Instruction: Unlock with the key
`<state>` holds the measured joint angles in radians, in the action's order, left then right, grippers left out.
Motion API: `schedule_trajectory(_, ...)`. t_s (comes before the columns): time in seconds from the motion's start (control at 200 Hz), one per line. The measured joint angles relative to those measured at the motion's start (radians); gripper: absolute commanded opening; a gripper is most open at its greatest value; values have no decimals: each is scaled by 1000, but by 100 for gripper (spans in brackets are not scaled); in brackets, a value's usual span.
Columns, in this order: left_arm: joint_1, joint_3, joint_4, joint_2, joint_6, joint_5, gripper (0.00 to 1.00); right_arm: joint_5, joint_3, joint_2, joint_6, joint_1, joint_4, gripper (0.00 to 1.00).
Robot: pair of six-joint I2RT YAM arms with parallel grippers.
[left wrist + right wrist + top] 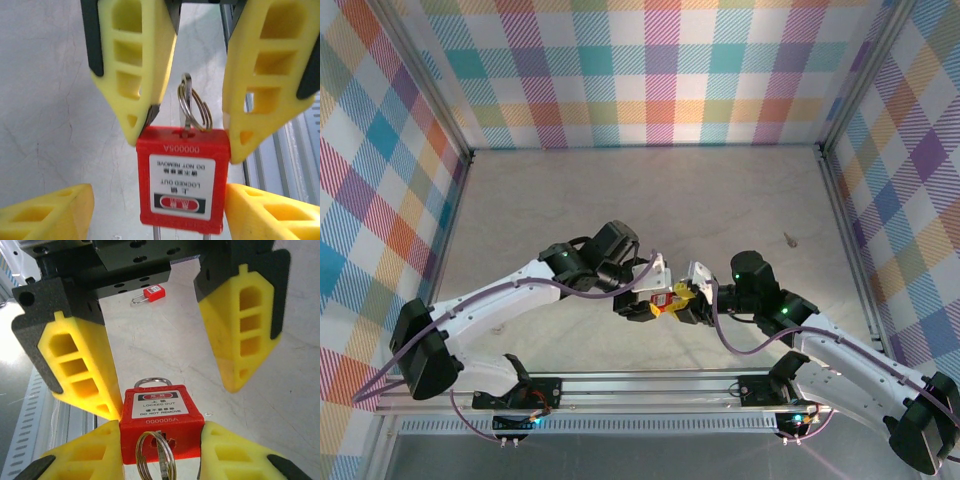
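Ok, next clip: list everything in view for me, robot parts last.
held padlock: one, red, white label, between the grippers
key: one, silver with ring, in held padlock's base
spare padlock: one, red, lying on table
small object: one, brownish, right side of table, too small to identify
table: one, pale grey
walls: three, plaid, around table
left gripper: one, yellow jaws, open at shackle end
right gripper: one, yellow jaws, shut on held padlock's sides
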<state>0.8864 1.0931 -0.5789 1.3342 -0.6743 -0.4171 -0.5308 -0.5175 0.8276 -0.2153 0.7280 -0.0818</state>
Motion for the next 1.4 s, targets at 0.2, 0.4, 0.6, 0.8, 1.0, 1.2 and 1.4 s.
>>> schedule_trajectory(0.2,-18,-63,19,-71,48,19,67,11,0,-2,-5,0,-13,17)
schedule_trajectory(0.4,-53,-119,77,-136,119,18,66,19,0,-8,-6,0,-13,17)
schedule_trajectory(0.6,-54,-188,156,-137,225,29,66,56,0,8,15,0,-12,44)
schedule_trajectory(0.8,-54,-212,221,-107,352,53,67,281,-17,10,238,-3,-65,71)
schedule_trajectory(1.0,-24,-168,259,60,516,73,66,444,-211,114,672,-214,-381,62)
schedule_trajectory(1.2,108,-94,264,237,637,151,65,401,-232,195,893,-351,-580,68)
schedule_trajectory(1.4,185,34,193,385,722,262,63,357,-232,199,980,-369,-621,71)
